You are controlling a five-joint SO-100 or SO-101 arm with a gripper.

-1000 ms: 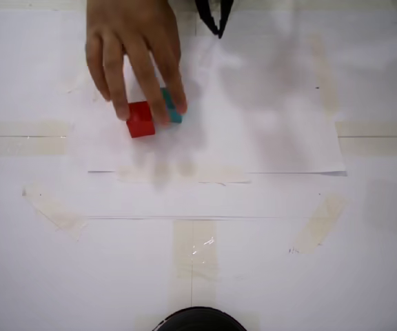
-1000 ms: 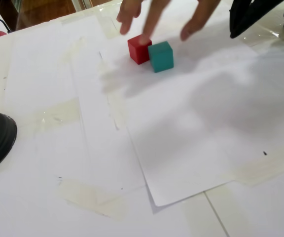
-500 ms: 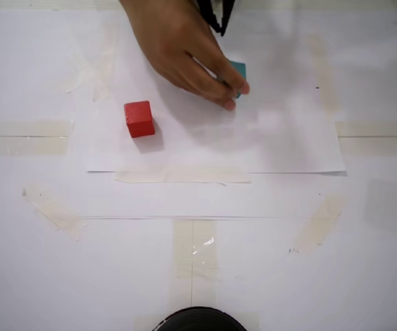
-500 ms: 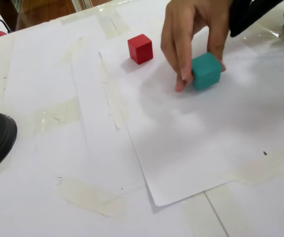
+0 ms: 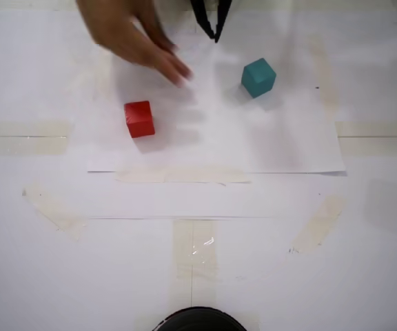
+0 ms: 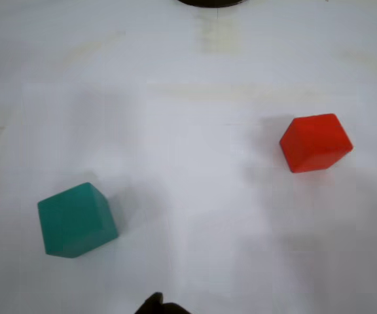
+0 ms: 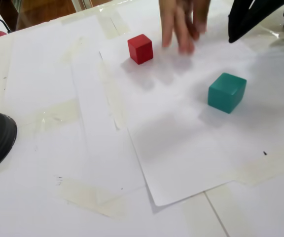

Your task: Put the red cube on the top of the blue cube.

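Red cube (image 5: pixel 139 118) and the blue cube (image 5: pixel 258 77) both lie clear of the claw (image 5: pixel 216 33), which hangs at the top edge of a fixed view as a dark, narrow point above the white paper sheet (image 5: pixel 288 138); too little of it shows to tell whether its fingers are spread or pressed together, and it carries nothing that can be seen. In that view the blue cube sits near the claw, lower and to the right, turned at an angle on the paper. The red cube rests further off, lower and to the left, well apart from the blue one. A person's hand (image 5: pixel 133 38) hovers, blurred, between the claw and the red cube, touching neither cube. In the wrist view the red cube (image 6: pixel 315 142) is at right and the blue cube (image 6: pixel 76 220) at lower left. The paper is taped to the worktop (image 5: pixel 253 276).
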